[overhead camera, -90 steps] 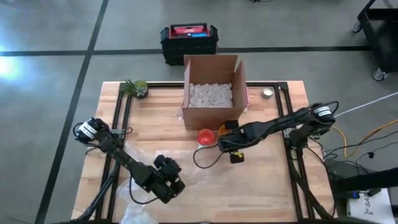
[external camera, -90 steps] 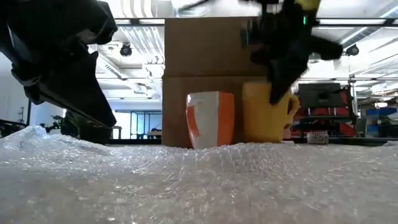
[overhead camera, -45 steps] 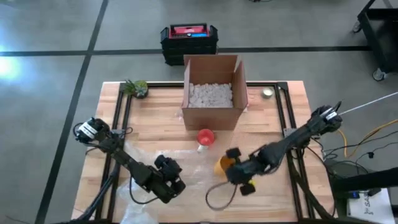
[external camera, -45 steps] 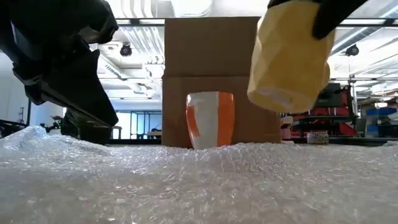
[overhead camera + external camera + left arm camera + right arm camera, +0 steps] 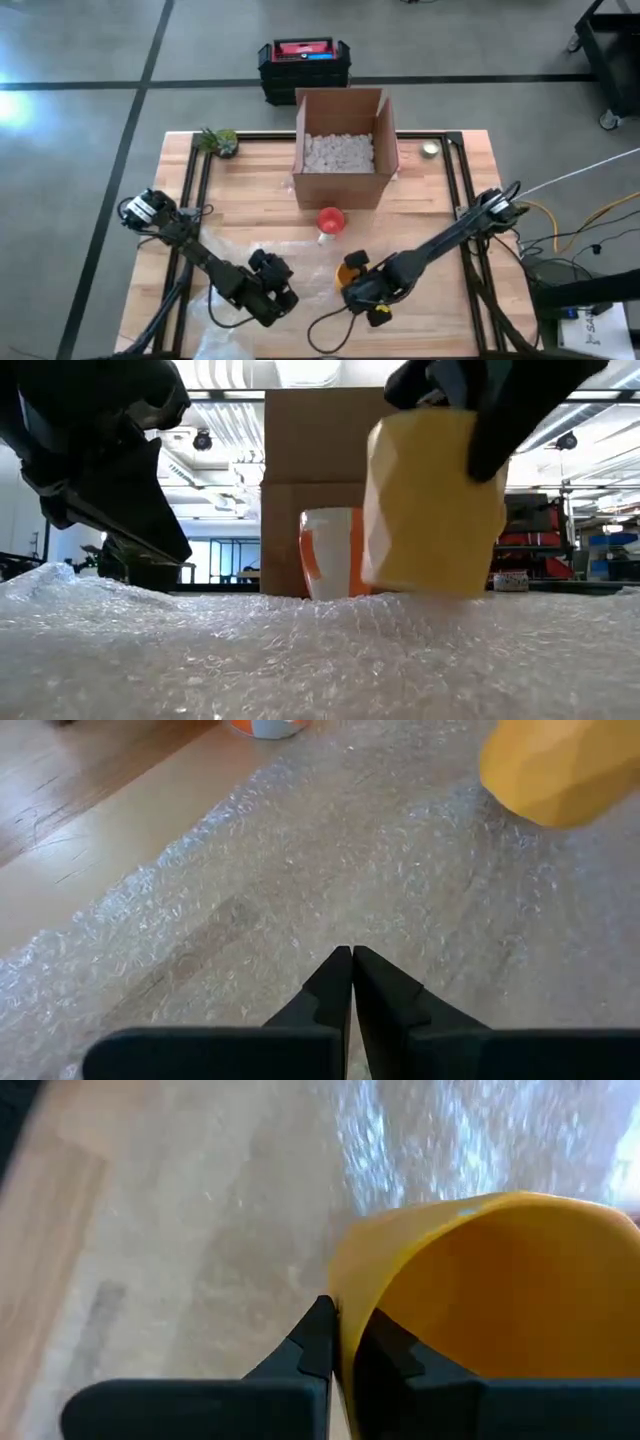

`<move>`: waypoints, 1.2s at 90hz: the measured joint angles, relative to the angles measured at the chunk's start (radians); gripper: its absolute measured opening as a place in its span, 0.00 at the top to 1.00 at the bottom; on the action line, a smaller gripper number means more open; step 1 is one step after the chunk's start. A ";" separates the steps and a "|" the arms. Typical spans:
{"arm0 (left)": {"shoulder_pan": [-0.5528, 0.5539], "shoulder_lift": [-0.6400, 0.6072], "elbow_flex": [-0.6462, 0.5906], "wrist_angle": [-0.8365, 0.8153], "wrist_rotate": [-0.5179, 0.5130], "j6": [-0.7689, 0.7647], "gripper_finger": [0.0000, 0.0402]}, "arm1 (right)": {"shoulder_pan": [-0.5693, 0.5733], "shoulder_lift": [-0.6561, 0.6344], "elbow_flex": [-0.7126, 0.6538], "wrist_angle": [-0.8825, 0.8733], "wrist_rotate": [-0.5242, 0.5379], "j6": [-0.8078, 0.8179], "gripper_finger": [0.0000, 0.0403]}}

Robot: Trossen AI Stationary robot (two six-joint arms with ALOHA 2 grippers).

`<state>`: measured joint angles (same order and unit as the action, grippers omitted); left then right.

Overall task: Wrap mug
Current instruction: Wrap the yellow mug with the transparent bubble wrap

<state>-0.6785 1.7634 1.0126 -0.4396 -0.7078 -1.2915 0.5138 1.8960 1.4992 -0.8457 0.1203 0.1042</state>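
Observation:
My right gripper (image 5: 360, 282) is shut on a yellow mug (image 5: 349, 271), which it carries over the right part of a bubble wrap sheet (image 5: 305, 290) spread on the table's near left. In the low view the yellow mug (image 5: 432, 500) is nearly upright, its base at the wrap's surface (image 5: 300, 650). My left gripper (image 5: 352, 955) is shut, its tips in the air above the wrap's near-left part. An orange-and-white mug (image 5: 330, 220) stands on its base on the wood in front of the box. My right gripper pinches the yellow mug's rim wall (image 5: 345, 1315), one finger (image 5: 390, 1350) inside the mug and the other finger (image 5: 318, 1335) outside. The fingers come from above, slanting down. The mug hangs almost upright; whether its base touches the wrap I cannot tell. My left gripper's shut tips are above the bubble wrap (image 5: 400, 850), clear of it.
An open cardboard box (image 5: 340, 150) with white packing peanuts stands at the table's far middle. A small plant (image 5: 218, 141) is at the far left and a small round thing (image 5: 430, 150) at the far right. A cable loop (image 5: 330, 322) lies near the front edge.
My right gripper has lifted the yellow mug from beside the box and carried it toward the table's near edge and to the left. The mug tipped on the way and is now nearly upright, low over the bubble wrap.

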 joint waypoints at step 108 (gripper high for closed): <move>-0.001 0.000 0.000 0.039 0.013 0.035 1.00 | 0.219 -0.551 -0.512 -0.217 -0.069 0.762 0.56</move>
<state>-0.6792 1.7634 1.0126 -0.4001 -0.6947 -1.2568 0.7330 1.3450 0.9871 -1.0625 0.0511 0.8660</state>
